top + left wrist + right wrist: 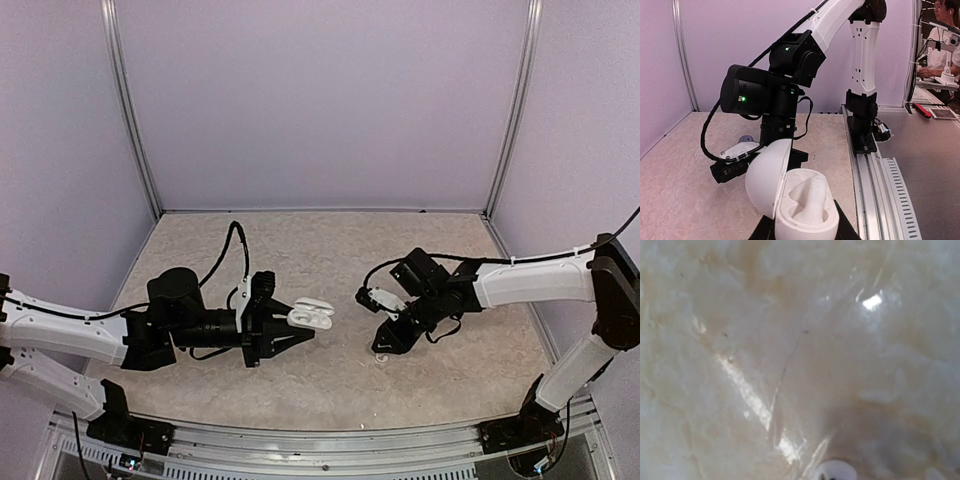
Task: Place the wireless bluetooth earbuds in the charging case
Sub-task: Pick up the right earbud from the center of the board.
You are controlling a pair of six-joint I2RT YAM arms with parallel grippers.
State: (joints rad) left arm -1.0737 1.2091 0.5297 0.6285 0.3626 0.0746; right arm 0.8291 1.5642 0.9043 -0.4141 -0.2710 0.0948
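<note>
One white earbud [836,471]: lies on the table [330,250], cut off by the bottom edge of the right wrist view. From overhead a small white speck sits just under the tips of the claw.
right gripper [384,348]: pointed down at the table close over that bud. Its fingers stand apart, but are outside its own wrist view and too small from overhead, so I cannot tell whether they touch the bud.
step in hand: most likely the pick of this bud. To do it well, centre the tips so the bud sits squarely between them, then descend straight until the pads almost graze the table. Close gently, since a small smooth bud on a glossy top will probably skid or squirt out of a skewed pinch.
left gripper [302,324]: clamped on the base of the charging case [807,212], apparently holding it clear of the table.
lid [767,177]: swung open, and no bud shows in the moulded hollow.
bud to case: apart, with bare table between them; the case lies to the left of the right gripper.
grey rounded thing [745,139]: part of the right gripper's camera mount, not on the table.
</note>
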